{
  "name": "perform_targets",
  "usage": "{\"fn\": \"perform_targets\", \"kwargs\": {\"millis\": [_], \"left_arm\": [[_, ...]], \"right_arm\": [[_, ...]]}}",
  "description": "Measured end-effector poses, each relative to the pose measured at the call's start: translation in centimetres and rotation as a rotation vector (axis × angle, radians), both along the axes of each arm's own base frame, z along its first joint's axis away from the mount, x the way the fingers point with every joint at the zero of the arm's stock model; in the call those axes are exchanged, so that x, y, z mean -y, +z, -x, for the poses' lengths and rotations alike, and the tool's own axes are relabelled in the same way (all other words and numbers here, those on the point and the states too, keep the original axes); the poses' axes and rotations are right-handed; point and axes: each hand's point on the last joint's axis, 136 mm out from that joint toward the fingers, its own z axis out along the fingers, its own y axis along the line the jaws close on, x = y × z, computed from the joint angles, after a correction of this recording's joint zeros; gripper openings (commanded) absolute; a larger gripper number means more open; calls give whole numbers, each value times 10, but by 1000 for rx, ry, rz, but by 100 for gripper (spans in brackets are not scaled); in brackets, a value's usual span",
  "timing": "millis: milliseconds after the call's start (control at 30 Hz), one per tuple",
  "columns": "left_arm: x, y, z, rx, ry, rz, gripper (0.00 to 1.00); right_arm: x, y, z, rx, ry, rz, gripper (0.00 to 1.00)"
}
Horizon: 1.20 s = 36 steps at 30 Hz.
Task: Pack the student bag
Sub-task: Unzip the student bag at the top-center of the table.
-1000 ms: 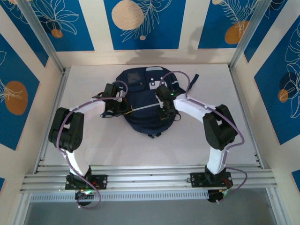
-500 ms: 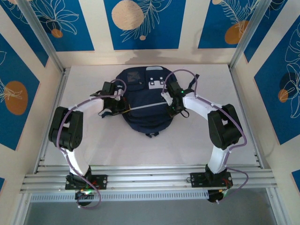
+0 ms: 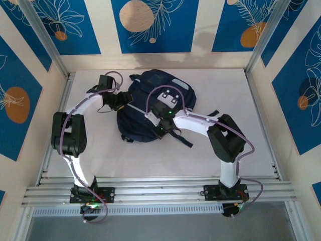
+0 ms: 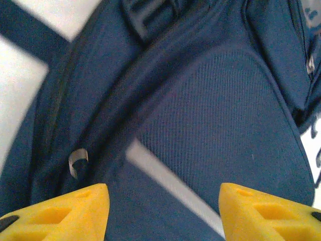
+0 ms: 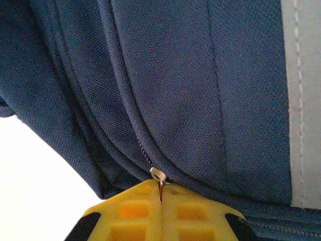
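Because the student bag is soft woven cloth with no stiff frame showing, it probably sags and folds wherever it is pressed and slides as a whole across the smooth white table when it is tugged. It lies flat on that table, a little left of the middle and slightly turned, between the two arms. The right gripper is pressed together on the small metal zipper pull at the edge of a piped seam, a sound place to hold since the tab is hard and the fabric around it gives. The left gripper hangs just over the bag's upper left side with its yellow fingers spread and nothing between them; below it run a grey trim band and a second small tab. The bag seems light, so one claw pulling a zip likely drags it unless the other pins thick seam or trim. A loose strap trails toward the right arm and could snag.
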Motion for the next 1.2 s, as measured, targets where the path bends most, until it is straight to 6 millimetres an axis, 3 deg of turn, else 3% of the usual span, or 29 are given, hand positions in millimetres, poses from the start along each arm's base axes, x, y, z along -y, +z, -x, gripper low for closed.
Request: {"fn": "perform_targets", "kwargs": {"millis": [167, 267, 333, 533, 733, 833, 1033, 1067, 1100, 1200], "left_arm": [[10, -2, 55, -52, 29, 67, 60], [21, -20, 87, -107, 54, 106, 60], [23, -36, 98, -138, 77, 113, 60], [22, -57, 94, -169, 115, 108, 59], [19, -60, 85, -165, 101, 93, 59], [19, -60, 84, -154, 88, 86, 59], [19, -56, 80, -122, 69, 80, 59], [19, -56, 80, -120, 68, 78, 59], [18, -55, 80, -116, 66, 72, 59], [13, -50, 80, -105, 58, 44, 60]], "right_arm": [[-11, 10, 0, -45, -40, -40, 0], [-12, 12, 2, -89, -74, -72, 0], [-11, 12, 4, -114, -91, -81, 0], [3, 6, 4, -103, -94, -39, 0], [43, 4, -21, -34, -123, 53, 0], [66, 13, -45, -29, -191, 31, 0], [69, 36, -57, -51, -213, -100, 0], [67, 38, -56, -57, -209, -118, 2], [66, 40, -55, -66, -206, -135, 10], [66, 48, -55, -78, -223, -188, 42]]}}
